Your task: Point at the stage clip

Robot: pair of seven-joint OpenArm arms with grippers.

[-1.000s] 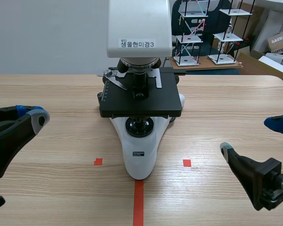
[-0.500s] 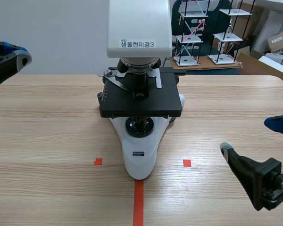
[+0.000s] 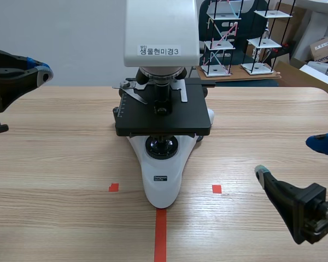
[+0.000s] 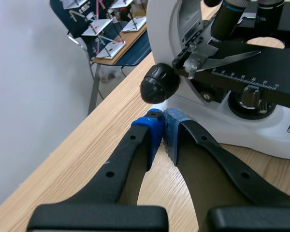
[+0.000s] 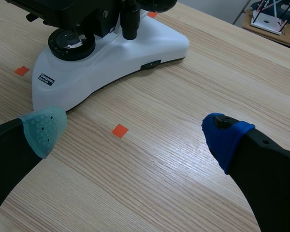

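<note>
Pale wood grain runs across the table [image 3: 262, 114], which carries two orange-red tape squares [image 3: 113, 187] and a tape line [image 3: 160, 234] near the robot's edge. Behind it is a plain white wall [image 3: 54, 38], with stick models [image 3: 224, 38] on a desk and a cardboard box [image 3: 325, 49] far to the right.

The left gripper [image 3: 41, 73] is raised at the left side, and its fingers are closed on nothing. In its wrist view the two blue pads [image 4: 171, 130] press together at the tips of the left gripper [image 4: 162, 126]. They sit well to the left of the black focus knob [image 4: 157, 83] on the side of the microscope [image 3: 161, 33] and touch nothing. The right gripper [image 3: 291, 158] hangs well above the table at the right with its fingers spread wide and nothing between them. Its wrist view shows the right gripper [image 5: 135, 131] with one grey-green pad [image 5: 43, 128] and one blue, over bare wood near a tape square.

The stage clip [image 3: 132, 91] is a silvery arm on the back left of the black stage [image 3: 164, 117]. Seen from the left wrist, the stage clip [image 4: 217, 58] lies ahead of the closed tips, beyond the knob and well clear of them.

A second ago the left gripper was beside the table's left edge. It then moved farther back over the table, and now sits high and slightly nearer the microscope. The right gripper has not moved.
</note>
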